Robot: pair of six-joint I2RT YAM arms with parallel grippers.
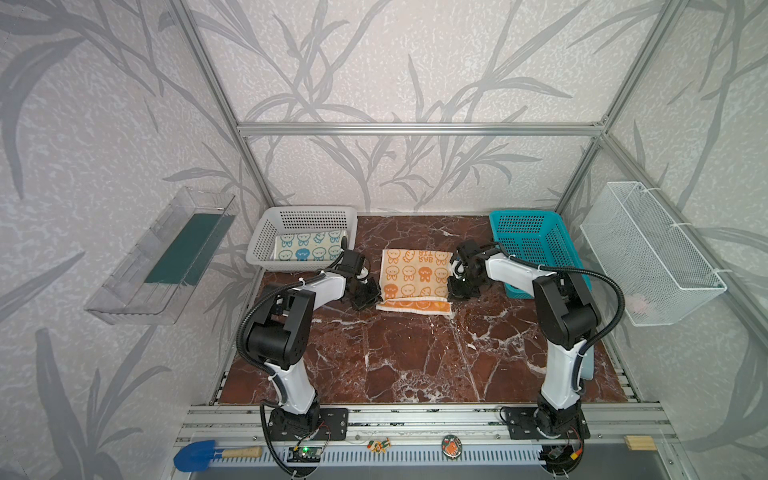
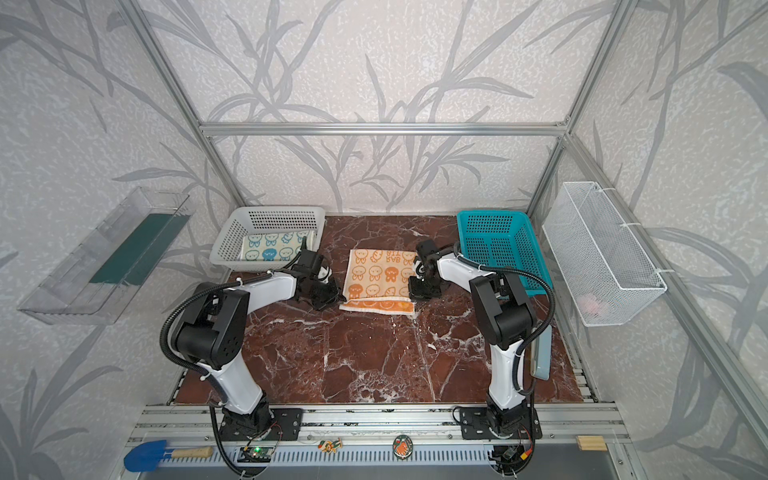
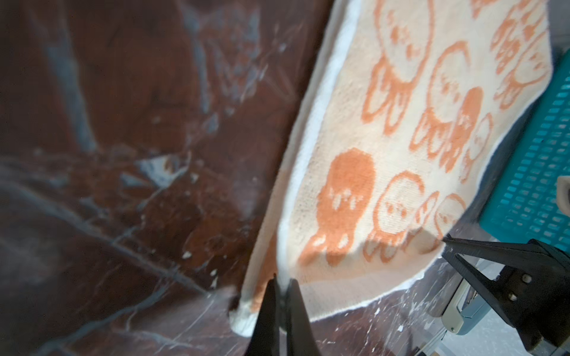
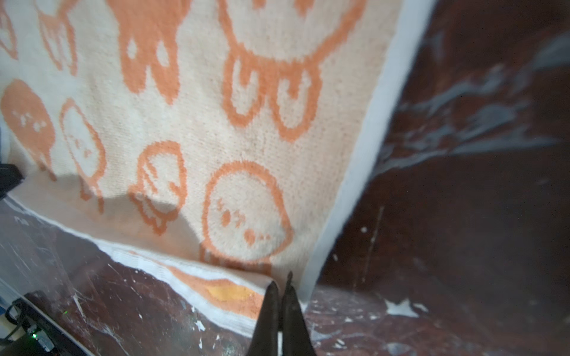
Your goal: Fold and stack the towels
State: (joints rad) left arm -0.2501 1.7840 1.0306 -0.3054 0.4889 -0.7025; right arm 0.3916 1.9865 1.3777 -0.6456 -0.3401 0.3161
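On marble top [image 1: 395, 353], terry towel [image 1: 415, 276] — rect., folded

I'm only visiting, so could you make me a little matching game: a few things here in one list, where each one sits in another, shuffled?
Things:
1 orange towel
2 blue-bunny towel
3 teal basket
4 blue shovel

Places:
A in the white basket
B on the front ledge
C middle of the table
D back right corner of the table

Pairs: 1-C, 2-A, 3-D, 4-B
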